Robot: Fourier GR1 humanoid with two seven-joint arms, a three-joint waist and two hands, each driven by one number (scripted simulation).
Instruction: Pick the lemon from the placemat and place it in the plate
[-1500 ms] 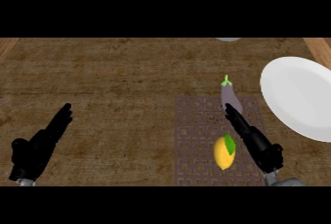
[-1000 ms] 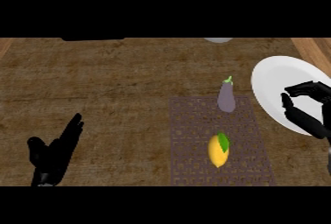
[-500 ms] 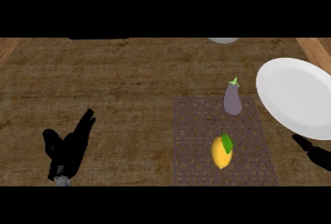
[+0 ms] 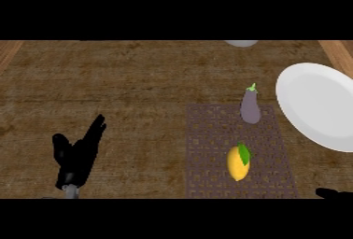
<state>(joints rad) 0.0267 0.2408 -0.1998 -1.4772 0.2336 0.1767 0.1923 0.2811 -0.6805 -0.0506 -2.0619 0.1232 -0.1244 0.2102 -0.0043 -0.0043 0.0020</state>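
Lemon [image 4: 238, 162] lies ungrasped on placemat [image 4: 234, 154] — left hand [image 4: 77, 156] rests, fingers straight; right hand [image 4: 335, 193] barely shows, fingers' state undeterminable — it should move up and leftward over the fruit.

A kitchen: a brown wood-grain counter top [image 4: 124, 84] carries a dark woven placemat [image 4: 214, 140] near its lower right edge, holding food, and a round white plate [image 4: 317, 109] at the right edge.

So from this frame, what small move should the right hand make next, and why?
Probably bring the right hand up and leftward over the lemon. The lemon lies untouched on the placemat, below the eggplant. Only a sliver of that hand shows at the lower right edge. The plate sits right of the mat. The left hand rests open at the left.
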